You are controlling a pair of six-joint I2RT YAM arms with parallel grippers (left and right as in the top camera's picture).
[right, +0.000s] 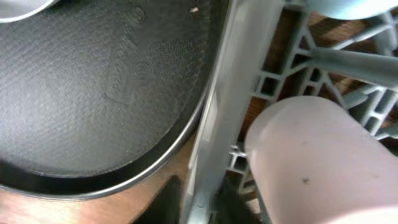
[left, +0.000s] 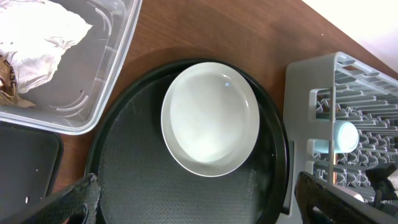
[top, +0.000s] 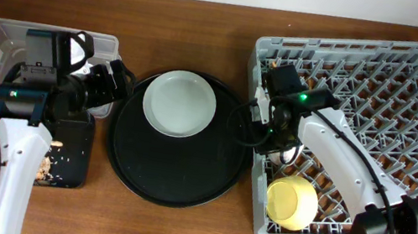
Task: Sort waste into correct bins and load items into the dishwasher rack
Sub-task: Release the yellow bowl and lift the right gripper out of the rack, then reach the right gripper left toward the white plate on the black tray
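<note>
The left jaws are spread as wide as they go with nothing in them. We only catch their dark fingertips [left: 78, 202] in the bottom corners of the left wrist view. The plate [left: 211, 118] sits ahead of them, roughly centred between the two and not touching either. It's pale, smooth and glossy, and it lies flat on the round black tray [left: 124, 186], which has a fine pebbled surface.

Up and to the left is the clear plastic tub [left: 106, 93], holding the crumpled white napkin [left: 43, 31] and a bit of the brown-gold wrapper [left: 6, 78]. Next to the tub, the flat black tray [top: 72, 149] has beige crumbs [top: 48, 162] scattered on it.

The right jaws are down at the left wall of the grey pegged rack [top: 384, 87]. They're slightly open and closing, but honestly we can't tell whether they grip anything, since only dark shapes show at the bottom of that wrist view. The pink cup [right: 317, 162], matte and rounded, sits just beside them inside the rack. The light blue cup [left: 339, 138] is in the rack near the same wall. The yellow bowl [top: 291, 201] leans in the rack's corner, its hollow facing up. Everything rests on a brown wooden desk [top: 173, 230].
</note>
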